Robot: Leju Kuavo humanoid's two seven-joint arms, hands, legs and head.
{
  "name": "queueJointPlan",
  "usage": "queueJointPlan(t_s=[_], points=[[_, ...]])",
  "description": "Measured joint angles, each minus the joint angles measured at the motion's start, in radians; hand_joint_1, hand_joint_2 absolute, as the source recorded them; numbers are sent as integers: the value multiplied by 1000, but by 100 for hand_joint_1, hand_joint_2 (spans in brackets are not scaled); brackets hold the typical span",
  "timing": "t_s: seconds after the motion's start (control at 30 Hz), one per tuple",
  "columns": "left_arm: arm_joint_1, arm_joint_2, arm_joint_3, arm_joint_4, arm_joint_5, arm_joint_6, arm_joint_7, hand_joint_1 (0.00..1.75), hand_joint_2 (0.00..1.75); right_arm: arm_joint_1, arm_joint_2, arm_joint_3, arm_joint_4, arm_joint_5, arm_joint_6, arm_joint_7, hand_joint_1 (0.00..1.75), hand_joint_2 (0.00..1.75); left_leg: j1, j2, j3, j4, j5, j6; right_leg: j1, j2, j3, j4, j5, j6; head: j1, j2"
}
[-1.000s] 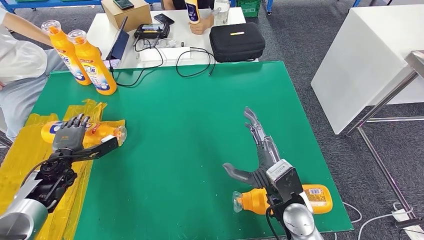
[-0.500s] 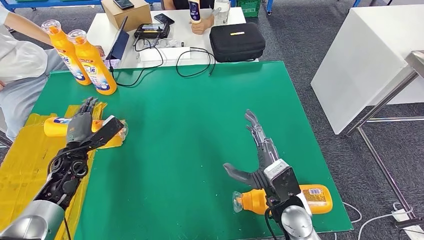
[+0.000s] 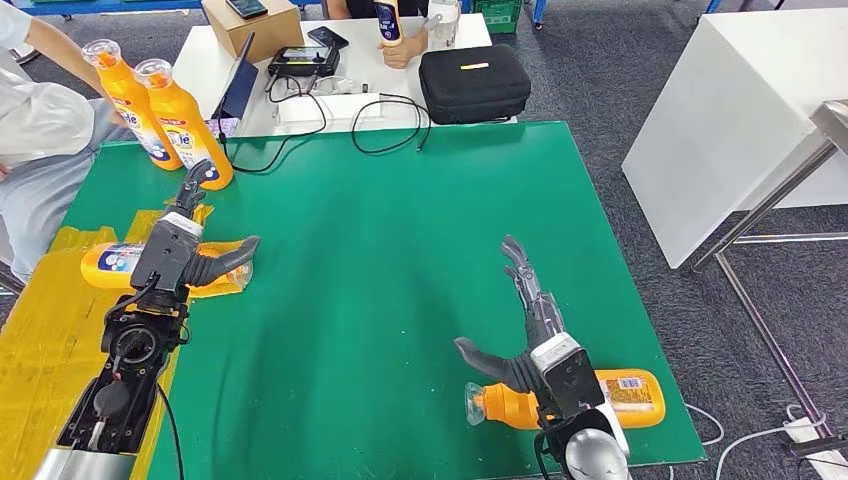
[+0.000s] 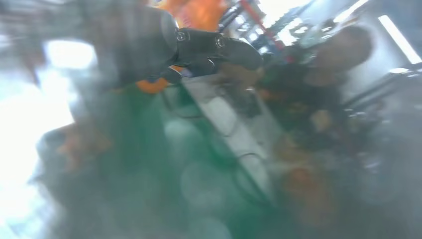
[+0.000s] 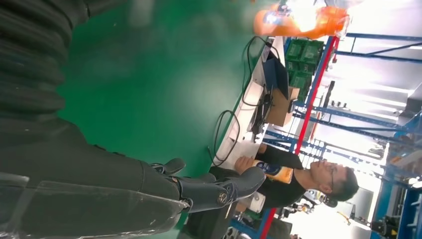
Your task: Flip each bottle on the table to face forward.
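Note:
On the green table (image 3: 400, 250), two orange bottles (image 3: 185, 125) stand upright at the far left corner. A third orange bottle (image 3: 112, 262) lies on a yellow bag (image 3: 40, 330) at the left edge, cap pointing right. My left hand (image 3: 190, 240) hovers over its neck, fingers stretched toward the upright pair and thumb spread, holding nothing. Another orange bottle (image 3: 625, 395) lies at the near edge, its clear cap pointing left. My right hand (image 3: 535, 325) is open just above it with fingers straight. In the blurred left wrist view the dark fingers (image 4: 214, 47) are extended.
A white desk (image 3: 300, 70) behind the table carries a black case (image 3: 473, 82), cables and a laptop. A person there holds a bottle (image 3: 387, 22). Another person's sleeve (image 3: 35, 115) is at the far left. A white block (image 3: 740, 120) stands at the right.
My left hand lifted off the lying bottle, turned on edge and reached farther toward the upright bottles. My right hand drew back slightly toward the near edge, still open.

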Motion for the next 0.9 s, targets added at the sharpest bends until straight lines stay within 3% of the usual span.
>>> queueJointPlan(t_s=[0.33, 0.57, 0.7, 0.9], points=[[52, 0, 0, -172, 42, -20, -15, 0, 175, 13, 0, -6, -9, 8, -5, 0, 0, 175, 0, 0, 1, 0, 1, 0, 0, 0, 0, 0, 0, 0, 0, 0], [110, -14, 17, -279, 313, -129, -35, 0, 175, 30, -24, -5, -34, 203, -48, 2, 0, 175, 0, 0, 0, 0, 0, 0, 0, 0, 0, 0, 0, 0, 0, 0], [149, -33, 41, -309, 398, -150, -31, 0, 175, 48, -103, 12, -65, 387, -17, 34, 0, 175, 0, -1, 0, 0, 0, 0, -1, 0, 0, 0, 0, 0, 0, 0], [173, -51, 67, -297, 427, -150, -32, 0, 175, 109, -313, 19, -147, 491, 26, 76, 0, 175, -1, -3, 0, 0, 0, 1, -2, -1, 0, 0, 0, 0, 0, 0]])
